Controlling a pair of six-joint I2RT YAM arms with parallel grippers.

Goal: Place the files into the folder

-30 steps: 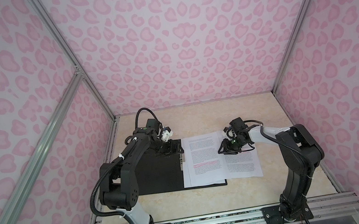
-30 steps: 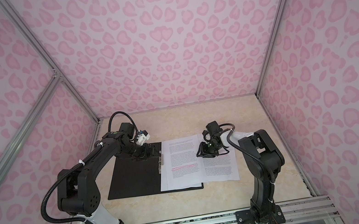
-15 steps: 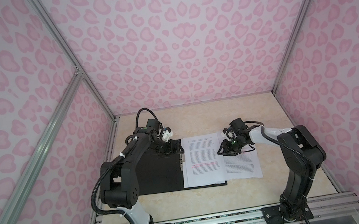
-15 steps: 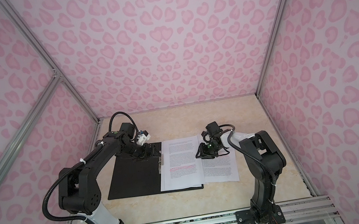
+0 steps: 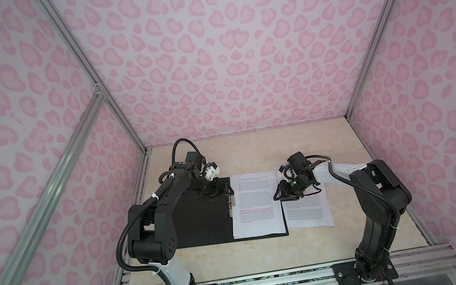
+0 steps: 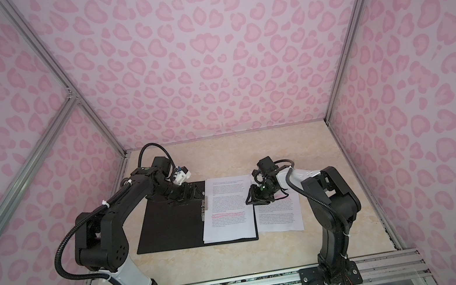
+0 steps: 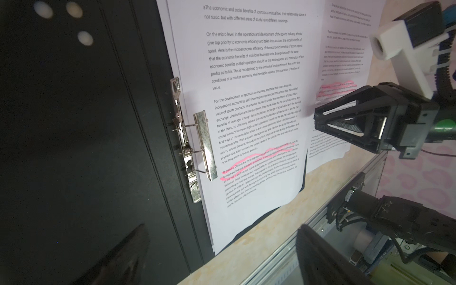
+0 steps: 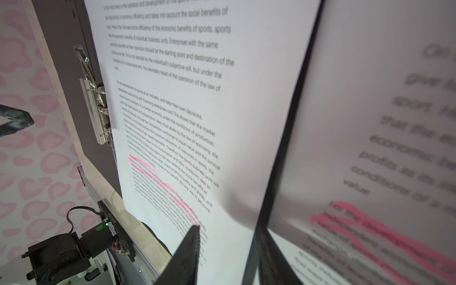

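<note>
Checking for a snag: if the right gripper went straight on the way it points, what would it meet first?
Probably the sheet lying in the open folder, before the metal clip; depth is unclear.

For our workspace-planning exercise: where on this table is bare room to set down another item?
Bare table runs between the back wall and the folder's far edge, and again between the folder's near edge and the front rail. The middle is crowded: inner sheet, loose sheet, left hand and right hand.
</note>
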